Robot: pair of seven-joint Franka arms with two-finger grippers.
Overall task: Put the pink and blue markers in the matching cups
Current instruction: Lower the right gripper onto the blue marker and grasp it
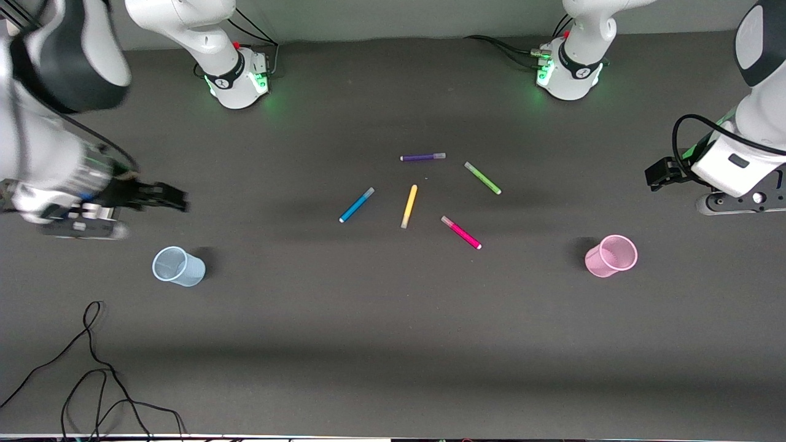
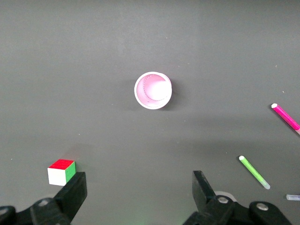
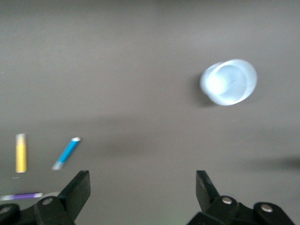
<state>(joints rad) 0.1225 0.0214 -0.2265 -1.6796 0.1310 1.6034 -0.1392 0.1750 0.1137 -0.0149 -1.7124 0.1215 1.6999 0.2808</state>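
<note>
Pink and blue plastic marked the task items. In the front view, the pink marker (image 1: 461,232) and the blue marker (image 1: 357,205) were seen lying flat in a loose cluster at mid-table with the yellow marker (image 1: 409,206), green marker (image 1: 482,178) and purple marker (image 1: 423,157), none touching. The blue cup (image 1: 178,266) was found upright toward the right arm's end, the pink cup (image 1: 611,255) upright toward the left arm's end. The right gripper (image 1: 175,197) was held above the table beside the blue cup; the left gripper (image 1: 656,174) was held over the table near the pink cup.

In the left wrist view, the left fingers (image 2: 75,190) were spread wide and empty. The pink cup (image 2: 153,90) was seen ahead of the gap between them, the pink marker (image 2: 286,117) well outside one finger. A small coloured cube (image 2: 61,171) was seen just beside the other.

In the right wrist view, the right fingers (image 3: 79,186) were likewise wide and empty. The blue cup (image 3: 228,82) was seen ahead of one finger, the blue marker (image 3: 66,153) ahead of the other.

Both markers were judged light, stiff and smooth, liable to roll; a mid-barrel pinch across the width is advised. The cups were judged thin and easily tipped.
</note>
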